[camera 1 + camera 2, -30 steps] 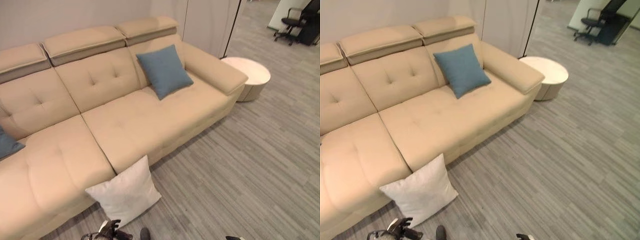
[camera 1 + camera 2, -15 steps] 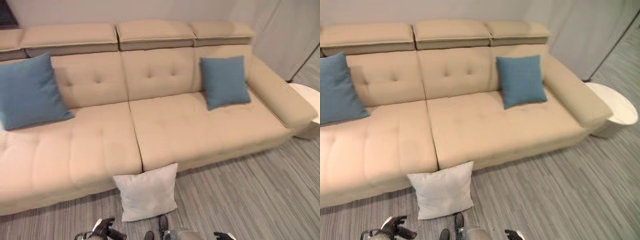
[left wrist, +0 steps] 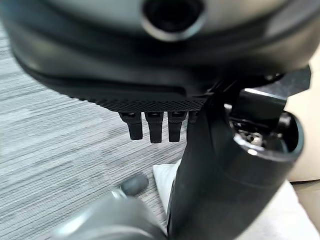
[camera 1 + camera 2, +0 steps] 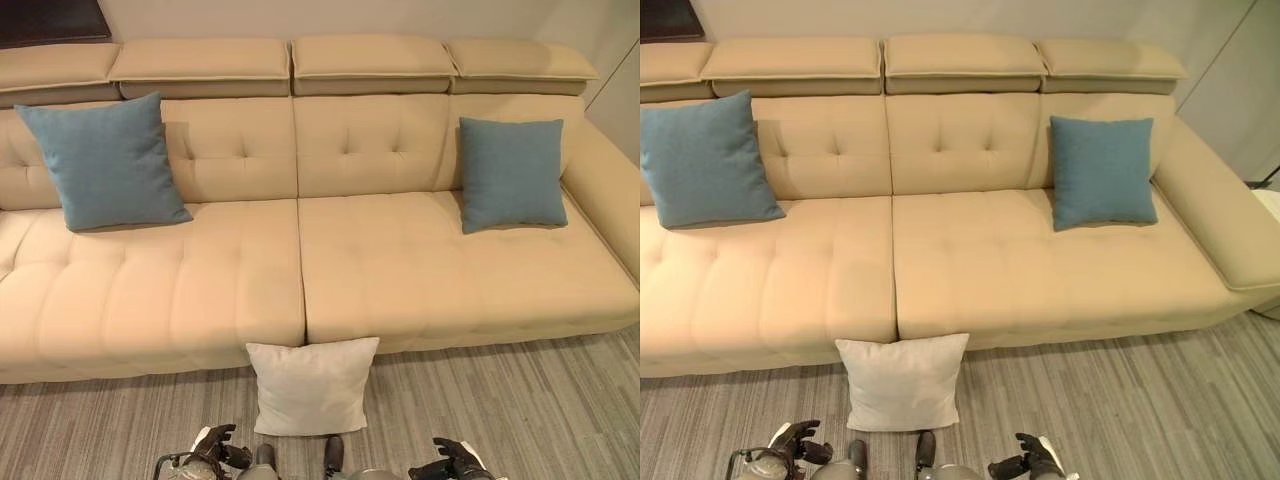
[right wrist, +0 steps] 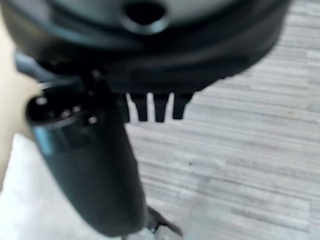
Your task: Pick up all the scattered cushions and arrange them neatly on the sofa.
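White cushion leans against sofa; left hand and right hand loose, empty

The sofa is evenly and softly lit; faint shadows are cast beneath the cushions. Both wrist views are blurred up close.

left robot hand low, fingers relaxed | right robot hand low, fingers relaxed

beige tufted fabric sofa | two plain blue square cushions | plain white square cushion | grey striped plank-pattern floor
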Controlling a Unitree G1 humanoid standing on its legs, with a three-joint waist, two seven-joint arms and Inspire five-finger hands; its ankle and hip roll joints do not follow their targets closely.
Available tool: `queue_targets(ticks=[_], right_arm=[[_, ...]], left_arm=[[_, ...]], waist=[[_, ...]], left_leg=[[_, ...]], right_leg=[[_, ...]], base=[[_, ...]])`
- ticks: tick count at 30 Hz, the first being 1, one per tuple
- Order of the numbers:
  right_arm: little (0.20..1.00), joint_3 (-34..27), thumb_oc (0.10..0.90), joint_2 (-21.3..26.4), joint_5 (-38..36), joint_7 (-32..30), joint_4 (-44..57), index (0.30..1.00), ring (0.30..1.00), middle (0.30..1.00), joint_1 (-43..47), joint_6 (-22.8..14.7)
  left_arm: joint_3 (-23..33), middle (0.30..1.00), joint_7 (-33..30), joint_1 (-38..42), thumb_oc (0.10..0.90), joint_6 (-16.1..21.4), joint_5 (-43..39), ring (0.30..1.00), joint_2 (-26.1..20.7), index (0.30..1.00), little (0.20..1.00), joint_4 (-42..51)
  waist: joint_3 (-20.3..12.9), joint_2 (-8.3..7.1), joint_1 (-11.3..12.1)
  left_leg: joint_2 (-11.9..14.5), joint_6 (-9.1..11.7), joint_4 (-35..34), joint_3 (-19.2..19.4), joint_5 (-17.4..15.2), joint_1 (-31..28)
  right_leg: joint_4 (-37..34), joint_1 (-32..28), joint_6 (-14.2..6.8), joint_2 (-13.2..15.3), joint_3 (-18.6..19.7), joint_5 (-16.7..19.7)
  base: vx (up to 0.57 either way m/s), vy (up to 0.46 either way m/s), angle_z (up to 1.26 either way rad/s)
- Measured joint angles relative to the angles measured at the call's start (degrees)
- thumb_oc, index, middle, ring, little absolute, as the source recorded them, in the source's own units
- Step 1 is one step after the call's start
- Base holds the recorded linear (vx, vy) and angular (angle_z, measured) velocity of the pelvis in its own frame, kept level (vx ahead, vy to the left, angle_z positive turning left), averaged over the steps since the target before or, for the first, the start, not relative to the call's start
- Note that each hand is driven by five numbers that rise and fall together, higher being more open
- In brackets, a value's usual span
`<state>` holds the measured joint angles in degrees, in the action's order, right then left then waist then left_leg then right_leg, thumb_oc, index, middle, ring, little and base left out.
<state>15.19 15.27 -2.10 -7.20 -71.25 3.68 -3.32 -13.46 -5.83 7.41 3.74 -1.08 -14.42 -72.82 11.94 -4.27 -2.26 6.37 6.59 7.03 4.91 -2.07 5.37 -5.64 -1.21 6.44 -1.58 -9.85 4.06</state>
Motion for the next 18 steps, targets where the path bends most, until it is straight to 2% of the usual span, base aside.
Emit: queue_targets(ticks=[2,3,4,6,8,11,15,18], right_arm=[[0.900,-0.10,0.800,0.12,0.00,0.02,-0.30,0.900,0.900,0.900,-0.78,0.07],[0.900,-0.72,0.800,0.15,0.00,0.05,-0.33,0.900,0.900,0.900,-1.55,0.08],[0.900,-1.08,0.800,0.07,0.01,0.11,-0.31,0.900,0.900,0.900,-2.07,0.16],[0.900,-1.08,0.800,-0.01,0.01,0.18,-0.31,0.900,0.900,0.900,-2.54,0.16],[0.900,-1.08,0.800,-0.02,-0.01,0.22,-0.27,0.900,0.900,0.900,-3.45,0.17],[0.900,-0.32,0.800,-0.09,-0.37,0.29,0.10,0.900,0.900,0.900,-1.02,0.12],[0.900,0.08,0.800,-0.16,-0.41,0.11,0.83,0.900,0.900,0.900,1.12,-0.08],[0.900,0.10,0.800,-0.14,-0.41,-0.26,1.98,0.900,0.900,0.900,1.50,-0.53]], left_arm=[[0.04,0.900,0.05,-0.19,0.800,-0.01,-0.07,0.900,0.66,0.900,0.900,-0.01],[0.03,0.900,0.12,-0.54,0.800,-0.02,-0.05,0.900,1.25,0.900,0.900,-0.29],[0.02,0.900,0.16,-0.70,0.800,-0.07,-0.04,0.900,1.50,0.900,0.900,-0.25],[-0.01,0.900,0.19,-0.74,0.800,-0.07,-0.03,0.900,1.44,0.900,0.900,-0.26],[0.10,0.900,0.10,-1.10,0.800,-0.05,-0.18,0.900,0.97,0.900,0.900,0.99],[0.12,0.900,-0.08,-0.17,0.800,-0.01,-1.07,0.900,-0.78,0.900,0.900,1.48],[0.09,0.900,-0.52,0.58,0.800,-0.01,-1.08,0.900,-2.46,0.900,0.900,1.50],[-0.01,0.900,-1.17,0.64,0.800,0.01,-1.09,0.900,-2.94,0.900,0.900,2.09]], waist=[[-0.17,0.94,-0.02],[-0.47,1.85,-0.17],[-0.61,2.13,-0.11],[-0.67,1.92,-0.07],[-0.64,1.80,0.13],[-0.01,0.97,0.34],[0.42,0.06,0.29],[0.45,-0.15,1.45]], left_leg=[[0.25,-0.39,-3.05,-1.64,1.23,-1.17],[0.26,-1.61,-5.13,-1.75,2.45,-1.90],[-0.08,-2.26,-5.97,-1.76,5.16,-2.65],[-0.66,-2.51,-6.37,-1.60,5.38,-2.92],[-2.38,-4.27,-7.11,-0.25,5.35,-2.90],[-3.73,-5.77,-5.22,1.07,4.46,-0.61],[-4.38,-6.21,-5.41,1.19,4.16,-0.26],[-4.42,-6.33,-5.59,1.85,4.06,-0.38]], right_leg=[[0.00,-0.11,-1.08,-0.09,0.43,-0.05],[0.18,-0.21,-2.16,-0.18,0.59,-0.09],[0.44,-0.20,-3.23,0.09,0.90,-0.06],[0.45,-0.17,-4.00,0.67,1.01,-0.13],[2.58,1.80,-5.98,2.47,2.58,-0.27],[5.64,5.34,-7.30,3.84,3.90,-0.80],[5.59,5.77,-8.00,4.51,4.15,-0.95],[5.40,6.00,-8.10,4.80,4.95,-0.95]], base=[[0.13,0.151,-0.18],[0.08,0.147,-0.17],[0.04,0.129,-0.13],[0.01,0.098,-0.05],[-0.07,0.081,-0.18],[-0.08,0.099,-0.23],[0.01,0.026,-0.04],[-0.03,-0.006,-0.10]])
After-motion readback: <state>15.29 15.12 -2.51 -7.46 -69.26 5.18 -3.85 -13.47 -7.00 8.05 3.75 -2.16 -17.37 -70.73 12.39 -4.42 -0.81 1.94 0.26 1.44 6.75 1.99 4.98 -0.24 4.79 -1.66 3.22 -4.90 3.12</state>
